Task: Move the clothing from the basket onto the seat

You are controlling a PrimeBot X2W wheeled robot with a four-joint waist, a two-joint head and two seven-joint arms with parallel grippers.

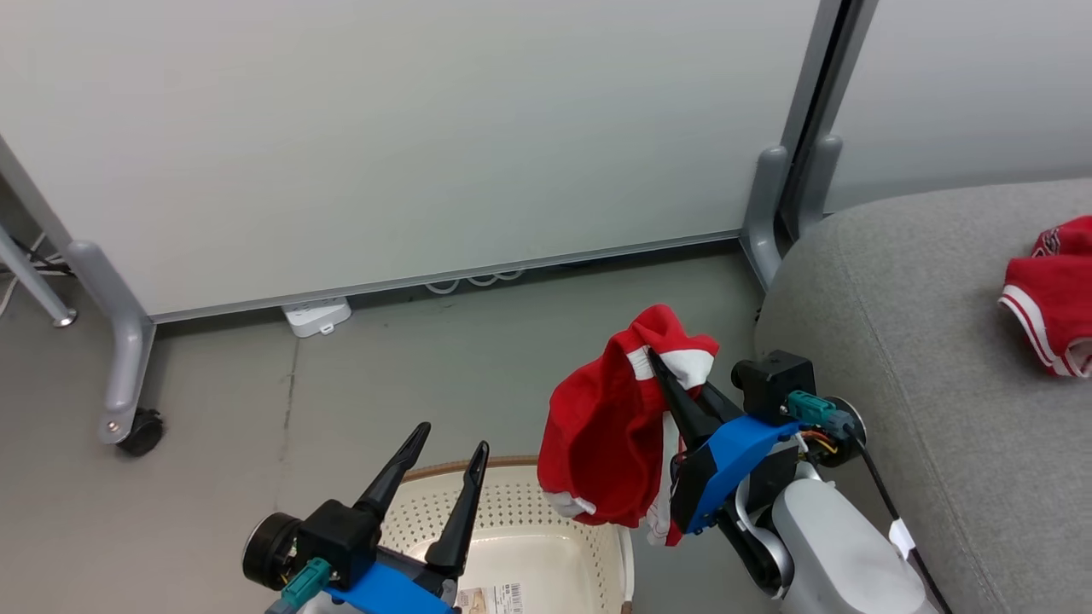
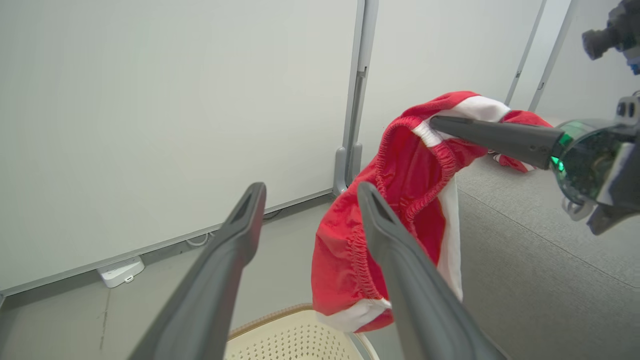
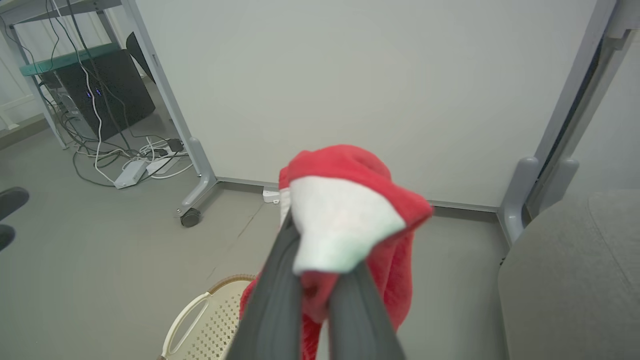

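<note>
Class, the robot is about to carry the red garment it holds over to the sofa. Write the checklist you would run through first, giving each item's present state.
1. Grip: the right gripper is shut on the held garment: ok.
2. Hem of the held garment free of the basket rim: cannot tell; they overlap in the head view.
3. The left gripper is open, holds nothing and is apart from the cloth: ok.
4. Bare sofa surface beside the other garment for landing: ok.
5. No more clothing in the basket: cannot tell; part of it is hidden.
</note>
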